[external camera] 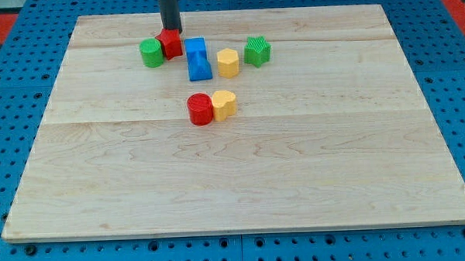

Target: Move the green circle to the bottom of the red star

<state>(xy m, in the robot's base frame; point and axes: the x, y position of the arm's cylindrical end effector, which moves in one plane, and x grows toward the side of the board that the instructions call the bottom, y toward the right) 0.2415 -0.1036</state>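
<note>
The green circle (151, 53) lies near the view's top left of the wooden board (242, 177). The red star (170, 44) touches it on its right side. My tip (171, 31) comes down from the view's top and stands at the red star's top edge, just up and right of the green circle.
Two blue blocks (197, 59) lie stacked end to end right of the red star. A yellow block (228, 62) and a green star (257, 50) sit further right. A red cylinder (201, 109) and a yellow block (225, 104) touch below them.
</note>
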